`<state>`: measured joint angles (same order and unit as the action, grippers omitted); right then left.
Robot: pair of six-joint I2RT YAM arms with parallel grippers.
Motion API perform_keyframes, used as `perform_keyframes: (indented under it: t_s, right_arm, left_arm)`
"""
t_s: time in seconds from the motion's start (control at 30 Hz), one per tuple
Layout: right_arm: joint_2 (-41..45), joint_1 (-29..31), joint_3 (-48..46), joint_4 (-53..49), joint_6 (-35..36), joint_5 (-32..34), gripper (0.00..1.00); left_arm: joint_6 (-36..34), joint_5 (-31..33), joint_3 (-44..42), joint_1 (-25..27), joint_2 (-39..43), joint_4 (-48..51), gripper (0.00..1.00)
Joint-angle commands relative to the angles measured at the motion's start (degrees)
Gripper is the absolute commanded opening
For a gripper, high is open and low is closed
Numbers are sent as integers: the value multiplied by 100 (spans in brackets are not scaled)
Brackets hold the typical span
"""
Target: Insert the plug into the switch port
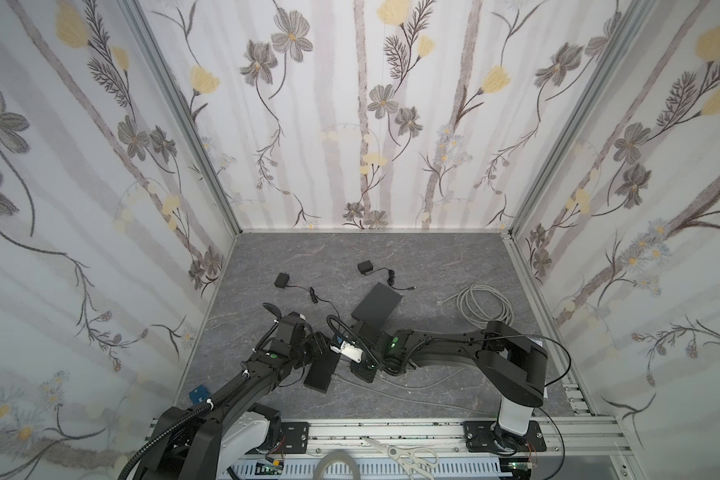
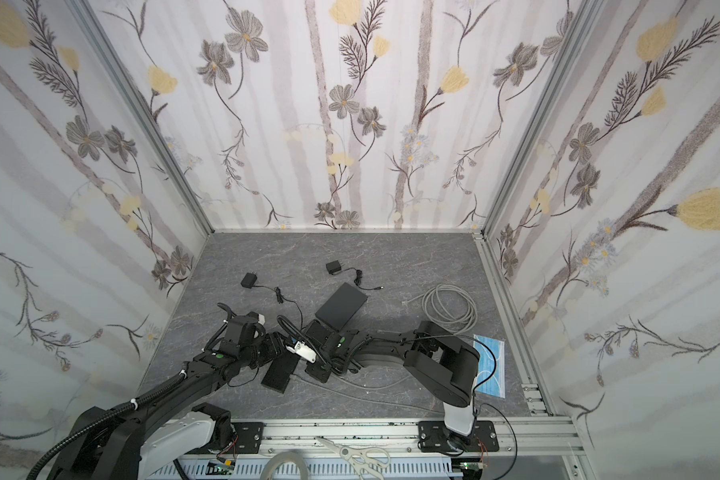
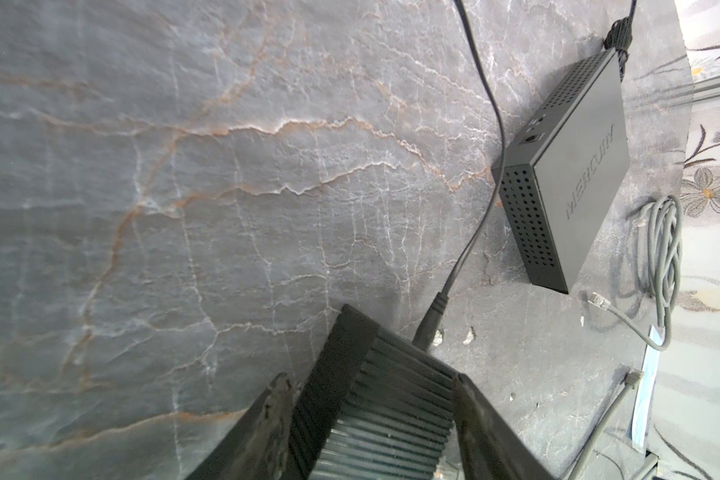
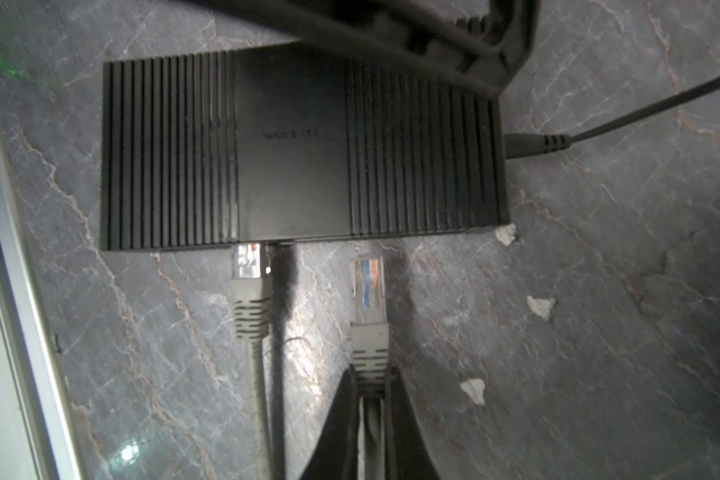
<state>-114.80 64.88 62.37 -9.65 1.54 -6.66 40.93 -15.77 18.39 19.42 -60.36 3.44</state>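
Right claw (image 4: 368, 386) pinches the grey boot behind the RJ45 plug (image 4: 366, 282), with its clear tip aimed squarely at the ribbed black switch (image 4: 300, 145), just short of the port face beside an already seated plug (image 4: 246, 259). Left claw (image 3: 371, 384) clamps the switch's sides, likely so it cannot slide on the desk (image 4: 599, 332).

Wrist views dim, soft; glare patch on tabletop (image 4: 134, 453); top-view edges bowed.

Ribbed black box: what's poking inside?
A black power plug enters the ribbed black box from one side. A free grey plug meets its front edge; the right end effector holds a second grey plug outside. Its top hides the ports.
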Motion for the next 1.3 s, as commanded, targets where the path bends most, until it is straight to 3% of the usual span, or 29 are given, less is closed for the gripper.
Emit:
perform_keyframes:
  t_s: [0.0, 0.57, 0.9, 1.27]
  right_arm:
    - [-58, 15, 123, 105, -48, 77, 0]
    - [-358, 50, 490, -89, -68, 104, 0]
    - [-330, 59, 684, -108, -101, 574, 0]
    - [-429, 101, 812, -82, -14, 376, 0]
  left_arm:
    - [12, -36, -37, 2, -24, -168, 60]
    - [14, -207, -246, 3, -275, -539, 50]
    - [18, -234, -292, 15, -275, -577, 48]
    - [42, -260, -300, 52, -314, -638, 48]
